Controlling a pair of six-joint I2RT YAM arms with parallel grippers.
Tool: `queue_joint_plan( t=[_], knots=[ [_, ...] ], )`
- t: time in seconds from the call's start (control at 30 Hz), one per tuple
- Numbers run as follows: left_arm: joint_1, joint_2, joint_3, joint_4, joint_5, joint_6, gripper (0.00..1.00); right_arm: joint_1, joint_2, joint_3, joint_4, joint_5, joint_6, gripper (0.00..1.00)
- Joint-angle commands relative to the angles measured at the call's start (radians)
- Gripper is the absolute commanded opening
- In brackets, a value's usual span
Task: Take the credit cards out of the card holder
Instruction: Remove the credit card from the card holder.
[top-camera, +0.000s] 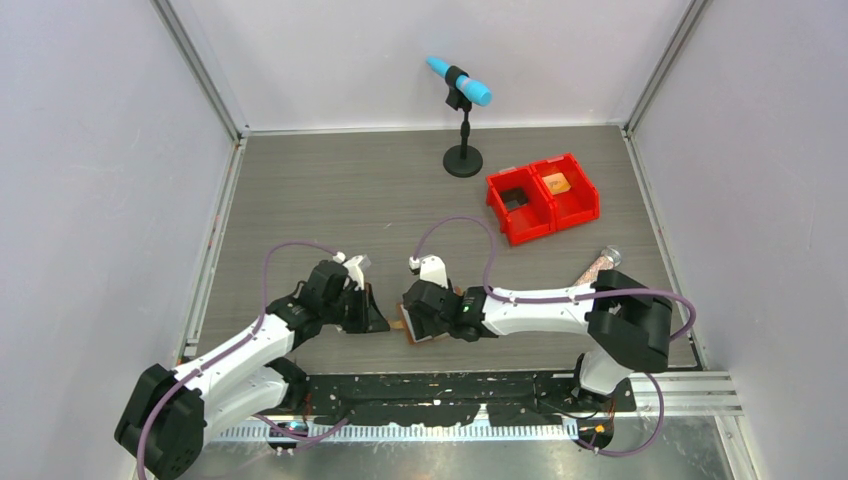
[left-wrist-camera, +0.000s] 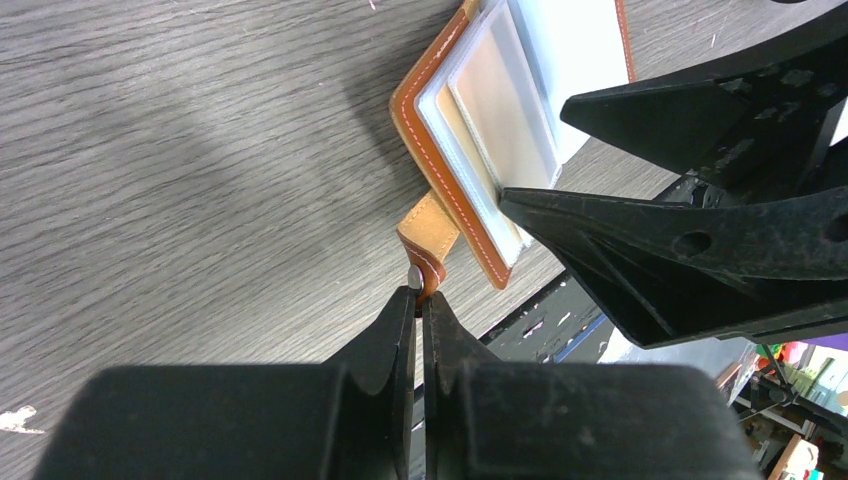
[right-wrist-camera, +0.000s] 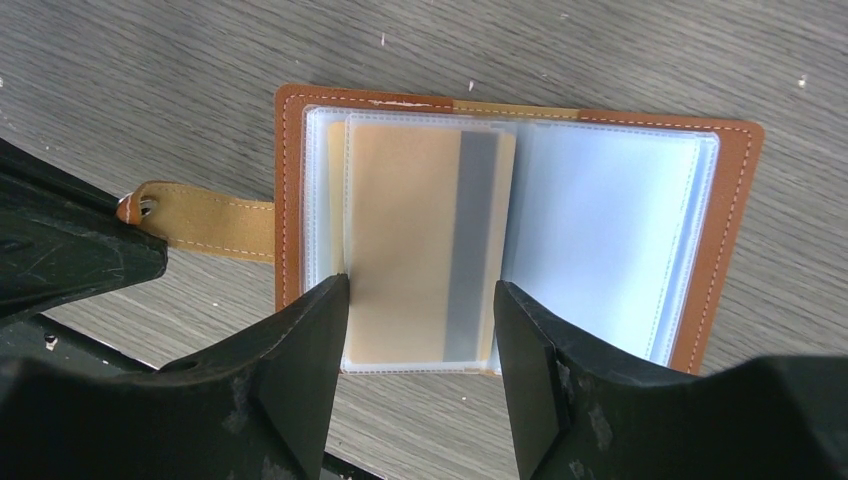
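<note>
Right gripper (right-wrist-camera: 420, 290), part open and empty, straddles the near end of the card (right-wrist-camera: 410, 250), long axis pointing at it, in the card holder (right-wrist-camera: 735, 250) lying open on the table (right-wrist-camera: 150, 60), left gripper (left-wrist-camera: 418, 295) pinching its tab (left-wrist-camera: 425, 235).

Left gripper (left-wrist-camera: 418, 290) and right gripper (right-wrist-camera: 420, 290) hem the holder (right-wrist-camera: 520, 230) closely; bins (top-camera: 543, 200) and mic stand (top-camera: 463, 158) stand well apart across open table (top-camera: 330, 190)

A small tan-brown leather bi-fold card holder (right-wrist-camera: 515, 225) with white stitching lies open and flat, inner side up, well apart from the red plastic bins (top-camera: 542, 200), to their near left. Its clear plastic sleeves (right-wrist-camera: 600, 230) fan across it. The top one holds a beige card (right-wrist-camera: 410, 250) with a grey stripe. A leather tab (right-wrist-camera: 205, 222) juts from one edge.
</note>
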Motion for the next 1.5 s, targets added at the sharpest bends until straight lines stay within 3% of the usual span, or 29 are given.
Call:
queue_joint_plan(
  t=[0.0, 0.63, 1.2, 1.47],
  knots=[
    [-0.002, -0.012, -0.011, 0.02, -0.005, 0.009, 0.0, 0.002, -0.048, 0.012, -0.055, 0.056, 0.009, 0.63],
    [-0.002, -0.005, -0.011, 0.002, -0.029, 0.014, 0.0, 0.002, -0.133, -0.012, -0.116, 0.099, 0.01, 0.65],
    [0.002, -0.011, 0.049, -0.12, -0.16, 0.023, 0.0, -0.001, -0.216, -0.068, -0.166, 0.15, 0.028, 0.64],
    [0.002, -0.051, 0.102, -0.169, -0.14, 0.018, 0.15, -0.005, -0.226, -0.051, -0.144, 0.119, -0.007, 0.62]
  ],
)
